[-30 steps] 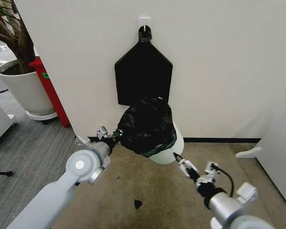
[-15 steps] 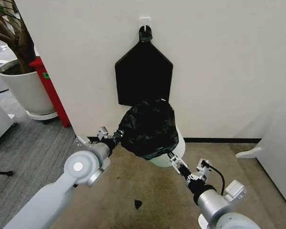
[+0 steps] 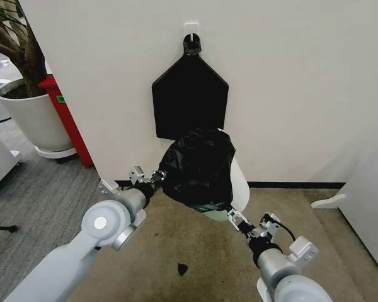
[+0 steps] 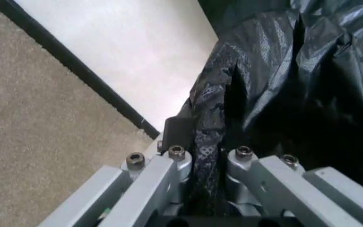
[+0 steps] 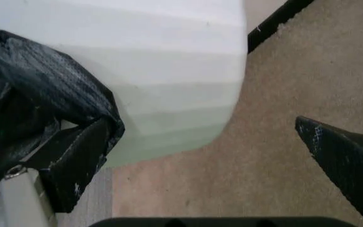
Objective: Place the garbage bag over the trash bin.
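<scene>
The garbage bag [image 3: 198, 168] is draped over the trash bin [image 3: 239, 185], which stands on the carpet [image 3: 176, 245] against the base of the white wall [image 3: 290, 82]. Black film covers most of the bin's top and its left side; the bin's right wall remains bare.

Left gripper [image 3: 156, 177] — at the bag's left edge. In the left wrist view its fingers [image 4: 168, 177] are drawn narrow with a gathered fold of the bag [image 4: 276, 90] pinched between them.

Right gripper [image 3: 232, 214] — at the bag's lower right hem, just beside the bin's bottom. In the right wrist view its fingers stand wide apart: one finger [image 5: 83, 161] touches the bag's hem [image 5: 36, 104] against the bin wall [image 5: 168, 71], the other sits clear over the carpet [image 5: 257, 142]. Nothing is clamped between them.

A flat black bundle [image 3: 189, 100] hangs on the wall directly above the bin. A small black scrap [image 3: 182, 269] lies on the carpet between the two arms.
</scene>
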Motion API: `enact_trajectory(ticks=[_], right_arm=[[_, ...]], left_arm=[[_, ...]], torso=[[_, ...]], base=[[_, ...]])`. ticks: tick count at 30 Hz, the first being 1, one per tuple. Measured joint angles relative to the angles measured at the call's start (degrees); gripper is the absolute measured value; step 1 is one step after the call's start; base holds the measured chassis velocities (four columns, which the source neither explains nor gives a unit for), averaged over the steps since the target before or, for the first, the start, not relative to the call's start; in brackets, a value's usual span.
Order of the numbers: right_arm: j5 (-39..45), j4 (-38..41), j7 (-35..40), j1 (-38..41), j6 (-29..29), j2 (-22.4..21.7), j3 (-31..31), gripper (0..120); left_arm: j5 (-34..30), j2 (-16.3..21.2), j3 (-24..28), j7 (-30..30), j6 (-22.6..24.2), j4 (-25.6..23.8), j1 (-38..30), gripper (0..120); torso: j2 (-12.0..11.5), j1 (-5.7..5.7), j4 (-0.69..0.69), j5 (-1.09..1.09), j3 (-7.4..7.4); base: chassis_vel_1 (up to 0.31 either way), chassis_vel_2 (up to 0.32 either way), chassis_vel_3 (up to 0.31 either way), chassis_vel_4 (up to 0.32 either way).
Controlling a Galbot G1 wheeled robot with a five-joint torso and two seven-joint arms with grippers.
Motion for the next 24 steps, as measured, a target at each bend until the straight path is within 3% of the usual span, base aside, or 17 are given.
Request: enact_trajectory(ticks=[7,15,21,24], right_arm=[[-0.92,2.06,0.31,-1.14,0.69,0.20,-0.99,100],[-2.02,6.88,1.64,-6.96,0.55,-0.70,-1.05,100],[1.82,6.89,1.77,-7.80,1.08,-2.74,3.17,100],[5.35,6.91,-0.48,-6.71,2.11,-4.87,10.77,100]], left_arm=[[0.24,0.09,-0.15,0.15,0.06,-0.26,0.02,4],[7.36,0.07,0.84,6.82,1.42,3.28,0.27,4],[9.28,-0.23,0.69,14.89,1.71,7.17,0.76,4],[12.15,-0.03,0.47,20.28,2.22,9.63,1.48,4]], torso=[[0.00,0.00,0.01,0.00,0.00],[0.00,0.00,0.00,0.00,0.00],[0.00,0.00,0.00,0.00,0.00],[0.00,0.00,-0.01,0.00,0.00]], base=[[0.000,0.000,0.000,0.000],[0.000,0.000,0.000,0.000],[0.000,0.000,0.000,0.000],[0.000,0.000,0.000,0.000]])
